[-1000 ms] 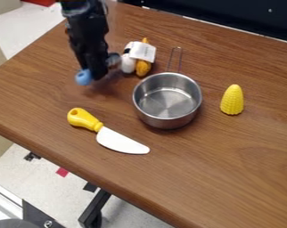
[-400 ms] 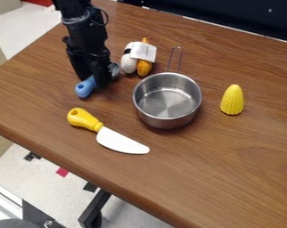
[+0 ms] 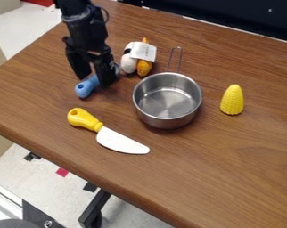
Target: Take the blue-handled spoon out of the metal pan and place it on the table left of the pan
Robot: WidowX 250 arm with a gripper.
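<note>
While spread open about the blue-handled utensil (image 3: 86,87), hangs as a black gripper (image 3: 95,81) above the wood-grained table (image 3: 229,156), with speckled floor (image 3: 35,176) below-left and a dark panel (image 3: 229,18) upper right.

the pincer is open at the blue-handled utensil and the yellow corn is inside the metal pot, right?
Not quite: the camera view shows the yellow corn standing on the table, apart from the metal pot. The pincer is indeed open at the blue-handled utensil.
</note>
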